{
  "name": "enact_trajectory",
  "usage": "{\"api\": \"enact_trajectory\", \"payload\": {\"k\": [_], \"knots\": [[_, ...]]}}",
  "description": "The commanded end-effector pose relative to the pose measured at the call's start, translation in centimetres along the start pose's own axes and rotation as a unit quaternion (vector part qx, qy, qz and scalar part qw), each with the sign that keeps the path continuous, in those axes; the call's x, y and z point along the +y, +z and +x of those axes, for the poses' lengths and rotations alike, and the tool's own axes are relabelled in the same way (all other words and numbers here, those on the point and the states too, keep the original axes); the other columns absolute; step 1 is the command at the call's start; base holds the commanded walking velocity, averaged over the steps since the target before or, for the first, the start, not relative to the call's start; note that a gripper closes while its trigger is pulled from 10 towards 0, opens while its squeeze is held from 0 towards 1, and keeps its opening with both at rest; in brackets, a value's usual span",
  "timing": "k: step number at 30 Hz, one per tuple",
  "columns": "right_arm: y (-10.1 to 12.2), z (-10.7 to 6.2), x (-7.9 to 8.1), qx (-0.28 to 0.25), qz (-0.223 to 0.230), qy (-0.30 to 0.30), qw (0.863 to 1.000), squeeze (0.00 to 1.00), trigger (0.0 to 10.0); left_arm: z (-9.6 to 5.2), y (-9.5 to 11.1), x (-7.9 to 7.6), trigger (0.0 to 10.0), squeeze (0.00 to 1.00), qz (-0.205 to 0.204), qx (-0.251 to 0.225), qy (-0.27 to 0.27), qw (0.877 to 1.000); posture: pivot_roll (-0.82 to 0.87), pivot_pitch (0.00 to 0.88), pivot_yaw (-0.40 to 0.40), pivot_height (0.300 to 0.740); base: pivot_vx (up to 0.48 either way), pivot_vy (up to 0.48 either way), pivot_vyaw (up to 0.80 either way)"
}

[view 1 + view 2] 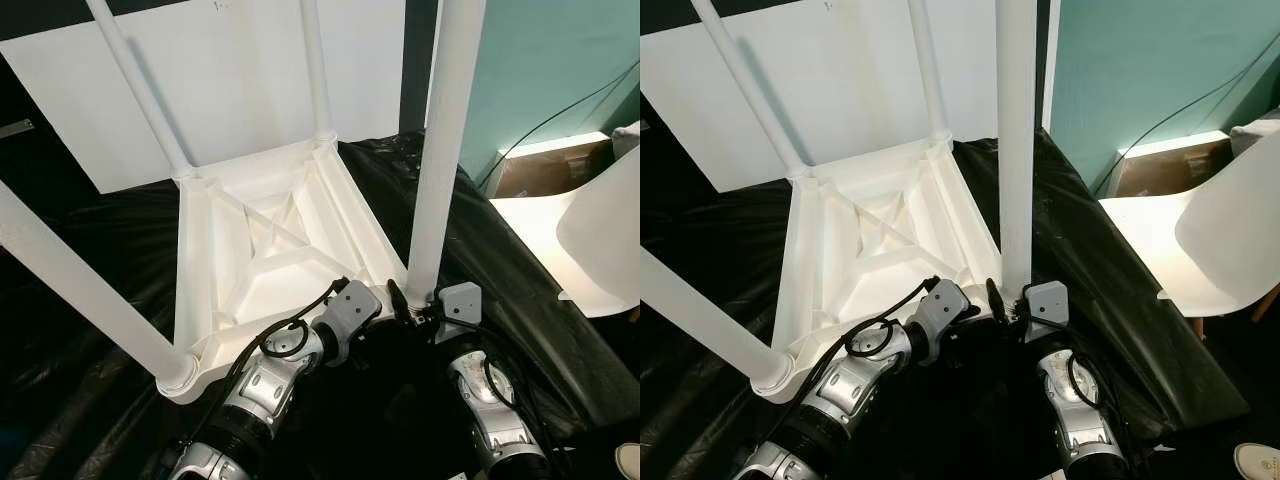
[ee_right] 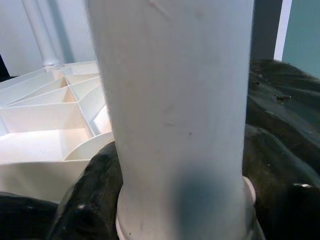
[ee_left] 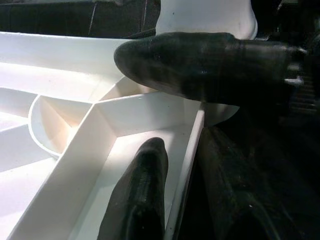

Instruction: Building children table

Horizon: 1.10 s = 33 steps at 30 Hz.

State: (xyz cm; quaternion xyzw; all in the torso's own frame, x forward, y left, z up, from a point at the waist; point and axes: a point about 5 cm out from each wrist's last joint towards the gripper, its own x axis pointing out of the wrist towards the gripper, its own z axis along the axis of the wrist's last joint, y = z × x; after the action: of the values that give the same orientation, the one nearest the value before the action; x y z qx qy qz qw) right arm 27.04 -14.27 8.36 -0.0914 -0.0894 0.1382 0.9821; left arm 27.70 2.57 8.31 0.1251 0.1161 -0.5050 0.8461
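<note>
The children's table lay upside down on a surface draped in black plastic sheeting, its ribbed white underside facing up and four white legs rising from its corners. The near right leg stood at the corner closest to the robot, just beside the right gripper; in the right wrist view, the black fingers wrapped both sides of this leg's base and were closed on it. The left gripper sat at the near edge of the tabletop frame, spread apart: one finger lay inside a rib channel, the other outside the frame's edge wall, with the rim between them. The near left leg slanted out toward the robot's left, and the two far legs rose toward a white panel leaning behind the table. Open sheeting lay to the left of the frame and between the two arms. On the right, the sheeting's edge fell away near a white chair. A teal wall with a dark cable stood beyond.
</note>
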Motion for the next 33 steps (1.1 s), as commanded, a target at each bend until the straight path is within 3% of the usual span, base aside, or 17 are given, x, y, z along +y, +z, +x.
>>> {"api": "enact_trajectory", "payload": {"k": [1,4,5,6,7,10,12,13,15,16,17,18,20,26,33], "knots": [[-1.6,-1.0,0.4,0.047,0.018,0.05,0.997,1.0,10.0,-0.5,-3.9,-0.5,10.0,0.0,-0.026,0.09,-0.021,0.995,-0.15,0.0,0.105,0.74,0.0,0.0,0.0],[-1.5,-0.9,0.3,0.048,0.022,0.06,0.997,1.0,10.0,-0.4,-3.8,-0.5,10.0,0.0,-0.028,0.089,-0.021,0.995,-0.15,0.0,0.105,0.74,0.0,0.0,0.0],[-1.4,-0.5,-0.3,0.049,0.019,0.074,0.996,0.51,10.0,-0.4,-3.8,-0.5,10.0,0.0,-0.029,0.088,-0.02,0.995,-0.15,0.0,0.103,0.74,0.0,0.0,0.0],[-1.4,-0.5,-0.3,0.049,0.019,0.074,0.996,0.51,10.0,-0.4,-3.8,-0.5,10.0,0.0,-0.029,0.088,-0.02,0.995,-0.15,0.0,0.103,0.74,0.0,0.0,0.0],[-1.1,0.0,-1.1,0.047,0.011,0.093,0.995,0.0,10.0,-0.4,-3.8,-0.5,10.0,0.0,-0.03,0.088,-0.019,0.995,-0.15,0.0,0.099,0.74,0.0,0.0,0.0],[-0.7,0.6,-1.8,0.045,0.004,0.115,0.992,0.0,10.0,-0.3,-3.8,-0.4,10.0,0.0,-0.03,0.087,-0.018,0.996,-0.15,0.0,0.098,0.74,0.0,0.0,0.0],[-0.2,1.7,-2.6,0.047,-0.005,0.174,0.984,0.0,10.0,-0.2,-3.7,-0.3,10.0,0.0,-0.028,0.085,-0.015,0.996,-0.15,0.0,0.089,0.74,0.0,0.0,0.0],[-0.2,1.7,-2.6,0.047,-0.005,0.174,0.984,0.0,10.0,-0.2,-3.7,-0.3,10.0,0.0,-0.028,0.085,-0.015,0.996,-0.15,0.0,0.089,0.74,0.0,0.0,0.0],[-0.3,2.3,-2.5,0.063,-0.004,0.234,0.97,0.0,10.0,-0.2,-3.6,-0.2,10.0,0.0,-0.029,0.084,-0.01,0.996,-0.13,0.0,0.082,0.74,0.0,0.0,0.0],[-0.3,2.3,-2.5,0.063,-0.004,0.234,0.97,0.0,10.0,-0.2,-3.6,-0.2,10.0,0.0,-0.029,0.084,-0.01,0.996,-0.13,0.0,0.082,0.74,0.0,0.0,0.0],[-0.4,2.5,-2.4,0.071,0.0,0.254,0.965,0.0,6.3,-0.2,-3.6,-0.2,10.0,0.0,-0.03,0.083,-0.006,0.996,-0.13,0.0,0.08,0.74,0.0,0.0,0.0],[-0.4,2.5,-2.4,0.071,0.0,0.254,0.965,0.0,6.3,-0.2,-3.6,-0.2,10.0,0.0,-0.03,0.083,-0.006,0.996,-0.13,0.0,0.08,0.74,0.0,0.0,0.0],[-0.7,2.4,-2.2,0.083,0.01,0.283,0.955,0.0,0.0,-0.3,-3.7,-0.1,10.0,0.0,-0.033,0.083,-0.001,0.996,-0.11,0.0,0.074,0.74,0.0,0.0,0.0],[-1.1,2.0,-2.7,0.107,0.019,0.323,0.94,0.0,0.0,-0.5,-3.9,0.1,10.0,0.0,-0.038,0.082,0.007,0.996,-0.1,0.0,0.068,0.74,0.0,0.0,0.0],[-1.9,1.2,-3.1,0.123,0.018,0.321,0.939,0.0,0.0,-0.5,-3.9,0.1,10.0,0.0,-0.038,0.082,0.006,0.996,-0.11,0.0,0.074,0.74,0.0,0.0,0.0]]}}
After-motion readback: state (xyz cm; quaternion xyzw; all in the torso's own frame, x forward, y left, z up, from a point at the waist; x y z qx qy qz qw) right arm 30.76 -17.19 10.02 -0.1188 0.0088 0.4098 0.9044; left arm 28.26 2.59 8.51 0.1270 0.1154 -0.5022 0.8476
